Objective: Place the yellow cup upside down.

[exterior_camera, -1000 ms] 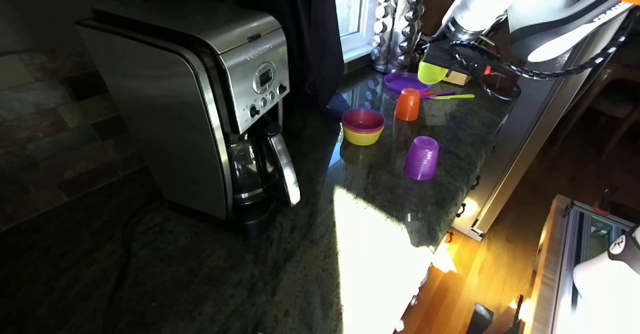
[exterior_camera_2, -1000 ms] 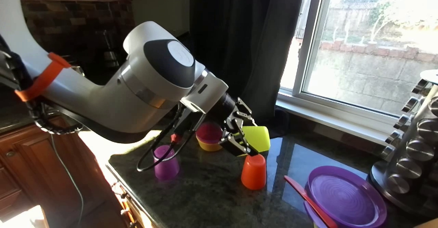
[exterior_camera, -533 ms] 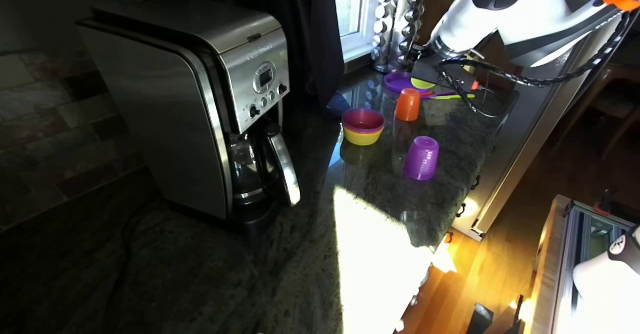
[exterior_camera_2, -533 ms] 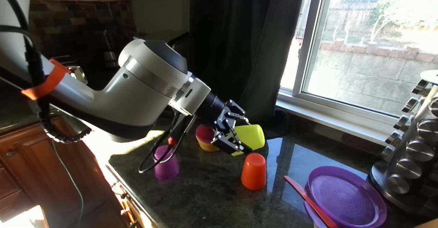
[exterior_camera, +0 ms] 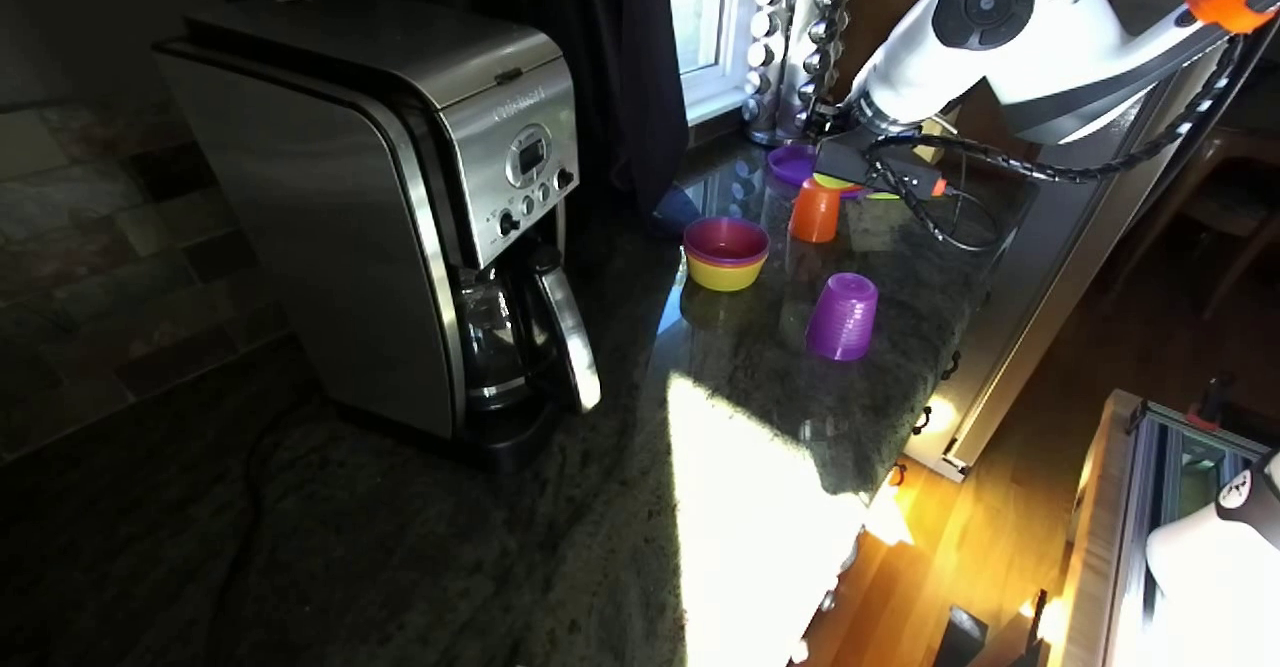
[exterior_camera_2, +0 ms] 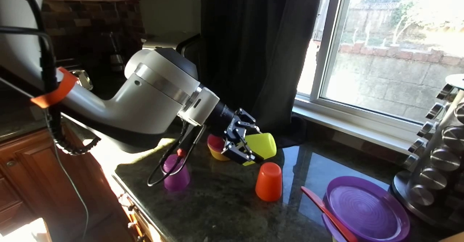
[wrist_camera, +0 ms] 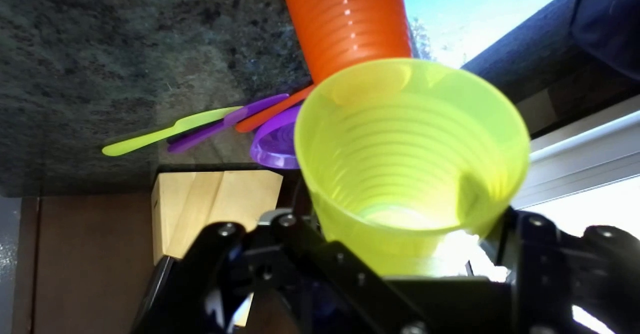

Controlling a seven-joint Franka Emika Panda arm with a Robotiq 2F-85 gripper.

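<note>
The yellow cup (exterior_camera_2: 264, 146) is held above the counter, tilted on its side, with its closed base toward the right in an exterior view. In the wrist view the yellow cup (wrist_camera: 400, 138) turns its open mouth toward the camera. My gripper (exterior_camera_2: 259, 144) is shut on its sides, one finger on each side. In an exterior view only a sliver of the yellow cup (exterior_camera: 830, 182) shows below the dark gripper mount, behind the orange cup. The orange cup (exterior_camera_2: 269, 182) stands upside down just below and to the right of the held cup.
A purple cup (exterior_camera: 843, 317) stands upside down near the counter edge. Stacked bowls (exterior_camera: 725, 275) sit by the curtain. A purple plate (exterior_camera_2: 366, 209) with a red knife (exterior_camera_2: 328, 213) lies near the spice rack (exterior_camera_2: 435, 158). A wooden block (wrist_camera: 215, 204) and a green knife (wrist_camera: 170, 131) show in the wrist view.
My gripper has moved with the yellow cup, leftward in both exterior views and lower toward the counter. The wrist has turned somewhat. The other cups and bowls have not moved.
</note>
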